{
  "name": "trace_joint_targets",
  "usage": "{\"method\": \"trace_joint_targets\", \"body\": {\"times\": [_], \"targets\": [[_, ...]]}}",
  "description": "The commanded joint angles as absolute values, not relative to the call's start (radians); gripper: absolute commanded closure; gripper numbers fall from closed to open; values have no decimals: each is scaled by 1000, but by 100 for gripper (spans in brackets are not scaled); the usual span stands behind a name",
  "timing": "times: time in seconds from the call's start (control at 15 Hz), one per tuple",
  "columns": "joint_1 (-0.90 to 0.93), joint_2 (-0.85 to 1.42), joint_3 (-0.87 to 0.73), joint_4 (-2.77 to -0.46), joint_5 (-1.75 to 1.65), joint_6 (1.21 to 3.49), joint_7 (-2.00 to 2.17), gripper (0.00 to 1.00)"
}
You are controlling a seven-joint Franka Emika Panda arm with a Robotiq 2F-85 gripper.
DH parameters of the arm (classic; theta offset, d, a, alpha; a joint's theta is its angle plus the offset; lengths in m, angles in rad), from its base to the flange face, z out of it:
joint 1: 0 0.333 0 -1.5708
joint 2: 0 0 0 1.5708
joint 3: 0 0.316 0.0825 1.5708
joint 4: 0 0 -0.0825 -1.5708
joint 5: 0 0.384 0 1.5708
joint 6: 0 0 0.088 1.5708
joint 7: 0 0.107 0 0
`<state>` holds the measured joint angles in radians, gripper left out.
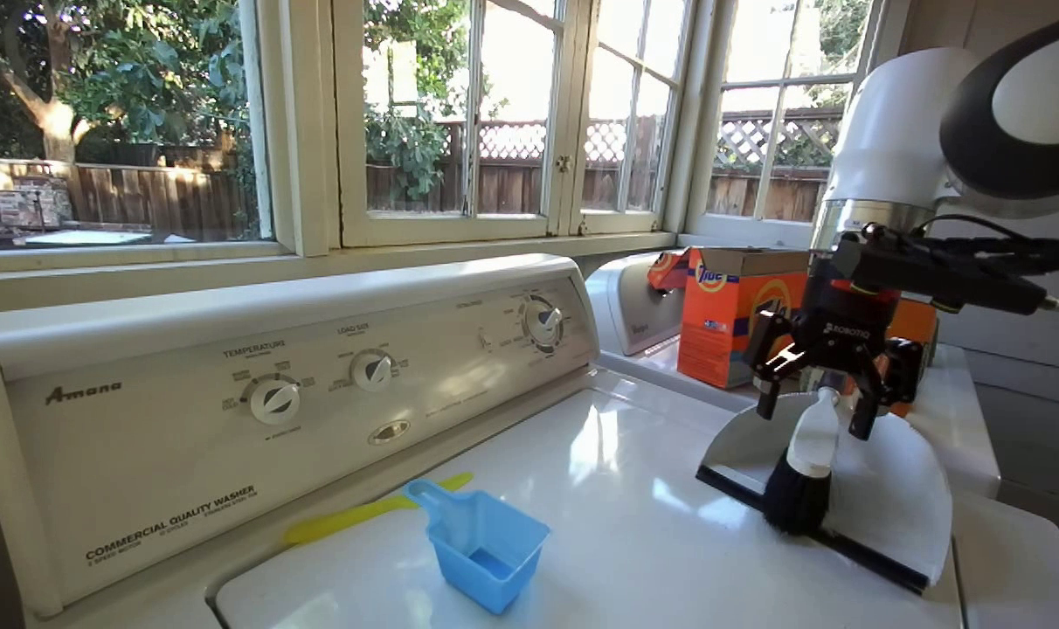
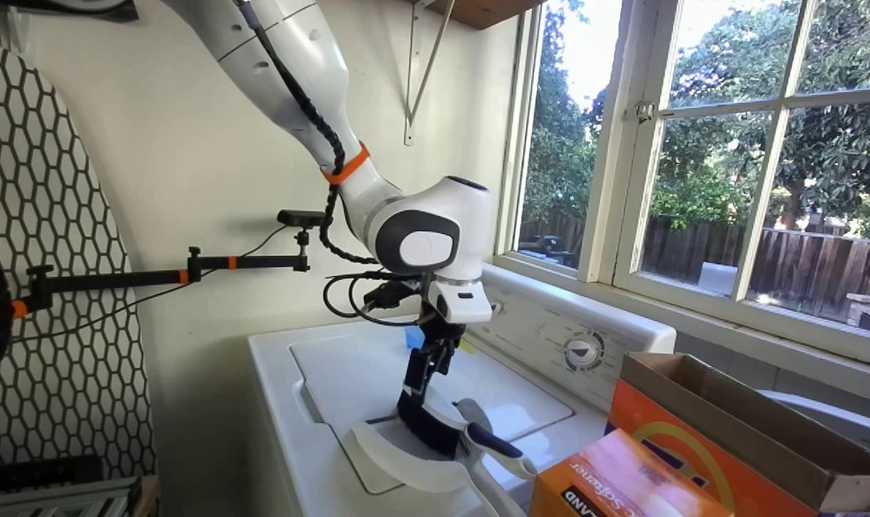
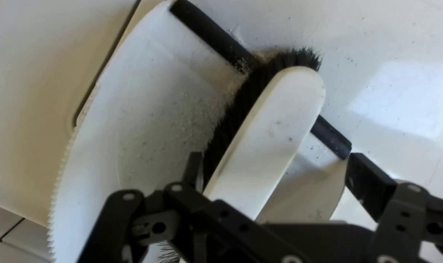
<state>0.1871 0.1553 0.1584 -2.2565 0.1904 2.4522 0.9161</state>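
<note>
We've got the gripper [image 1: 813, 421] spread wide over the brush [image 3: 269, 142], probably so it clears both sides. The brush lies ungripped just below, bristles over the edge of the dustpan [image 3: 144, 109]. Behind the gripper in an exterior view, an orange box [image 1: 717, 328] crowds things; the blue scoop [image 1: 487, 535] is well apart on the tabletop [image 1: 643, 542].

On the counter [image 1: 634, 546] I see the brush [image 1: 813, 445] lying across the dustpan [image 1: 892, 489], near the edge closest to the carton [image 1: 713, 328]; scoop [image 1: 490, 542] toward the opposite edge.
</note>
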Motion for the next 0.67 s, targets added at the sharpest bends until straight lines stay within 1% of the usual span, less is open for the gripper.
{"method": "trace_joint_targets", "body": {"times": [0.0,0.33,0.4,0.47,0.6], "targets": [[216,168,131,-2281,99,2514,1016,0],[223,168,107,-2291,-3,2525,1119,0],[223,168,103,-2292,-18,2524,1133,4],[223,169,101,-2292,-30,2524,1145,26],[223,169,99,-2292,-52,2522,1164,30]]}}
